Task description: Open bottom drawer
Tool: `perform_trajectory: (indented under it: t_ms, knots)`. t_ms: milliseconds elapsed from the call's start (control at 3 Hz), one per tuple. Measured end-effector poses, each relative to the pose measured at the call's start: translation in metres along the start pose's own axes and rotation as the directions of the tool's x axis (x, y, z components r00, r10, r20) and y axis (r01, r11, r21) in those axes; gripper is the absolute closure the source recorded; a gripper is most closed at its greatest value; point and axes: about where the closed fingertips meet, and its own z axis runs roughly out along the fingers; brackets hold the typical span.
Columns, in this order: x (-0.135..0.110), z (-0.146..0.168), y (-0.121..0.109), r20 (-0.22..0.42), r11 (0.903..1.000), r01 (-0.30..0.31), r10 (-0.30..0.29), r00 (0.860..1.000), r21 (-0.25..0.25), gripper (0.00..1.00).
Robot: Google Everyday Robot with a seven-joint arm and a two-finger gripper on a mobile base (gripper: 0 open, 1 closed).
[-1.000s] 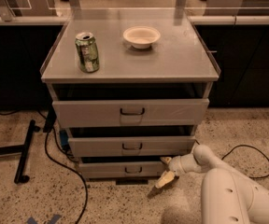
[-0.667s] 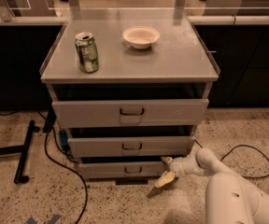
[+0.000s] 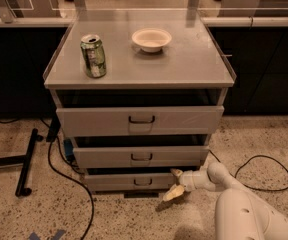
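The bottom drawer (image 3: pixel 119 182) is the lowest, slimmest pale grey front of the grey cabinet (image 3: pixel 139 74), with a small dark handle (image 3: pixel 143 182). Its front stands slightly out from the cabinet. My gripper (image 3: pixel 174 184) is low in front of the drawer's right end, to the right of the handle. Its pale fingers (image 3: pixel 173 194) are spread apart, one above the other, with nothing between them. My white arm (image 3: pixel 244 209) reaches in from the lower right.
The middle drawer (image 3: pixel 141 156) and the tall top drawer (image 3: pixel 141 120) also stand slightly out. A green can (image 3: pixel 93 55) and a white bowl (image 3: pixel 151 38) sit on the cabinet top. Black cables (image 3: pixel 264 174) and a dark stand leg (image 3: pixel 26 161) lie on the speckled floor.
The gripper stays at the bottom drawer's right end. The arm's bulk has shifted slightly lower in view. The drawers look unchanged.
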Motion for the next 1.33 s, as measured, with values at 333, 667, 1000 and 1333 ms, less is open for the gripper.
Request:
perform_trajectory:
  t_ms: [333,667,1000,1333]
  knots:
    - [-0.0003,0.0122,0.0003,0.02,0.9999,0.003,-0.003,1.0,-0.013,0.0]
    - [-0.0021,0.0112,0.0011,0.019,0.9999,0.003,-0.003,1.0,-0.014,0.0]
    - [-0.0014,0.0134,0.0033,0.005,0.9995,0.012,-0.012,1.0,-0.028,0.0]
    - [0.0006,0.0124,0.0054,-0.025,0.9989,0.02,-0.021,0.999,-0.042,0.0]
